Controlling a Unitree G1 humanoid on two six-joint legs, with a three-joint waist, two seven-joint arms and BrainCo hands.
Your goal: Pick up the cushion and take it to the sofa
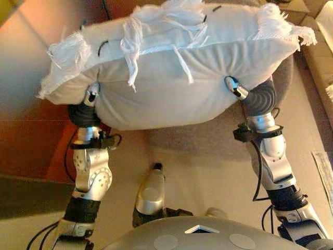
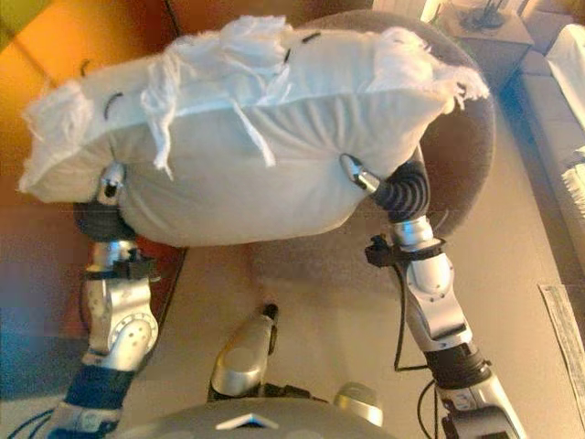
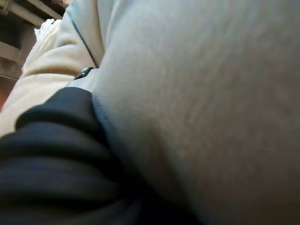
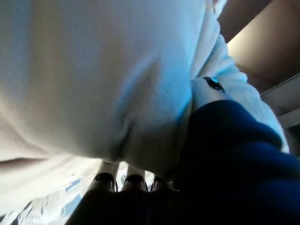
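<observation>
Cushion [image 1: 171, 78], pale grey with white fringe along its upper seam, hangs in the air between your robot's two hands, clear of the floor and pressed from either end. You see it lying broadside across the head views, its long axis running from one arm to the other and its belly sagging toward the robot.

Your left hand [image 1: 92, 96] sits at the cushion's left end, tucked beneath the fringed corner, with only a dark-tipped digit showing against the fabric. In the left wrist view the ribbed cover lies hard up against the cloth and one dark tip [image 3: 84, 72] shows at the seam; whether the fingers curl into the fabric or lie flat on it, you cannot tell.

Your right hand [image 1: 235, 87] meets the cushion's right end from below, one silver digit laid on the fabric. The right wrist view shows its fingers [image 4: 127, 180] reaching under the cushion with the thumb on the side face, but their grip is hidden by the bulging cloth, so its state too stays unclear.

Beyond the cushion, a round grey-brown armchair stands on the floor beneath its right end. The sofa [image 2: 558, 101] stands to the cushion's right, well apart from it.
</observation>
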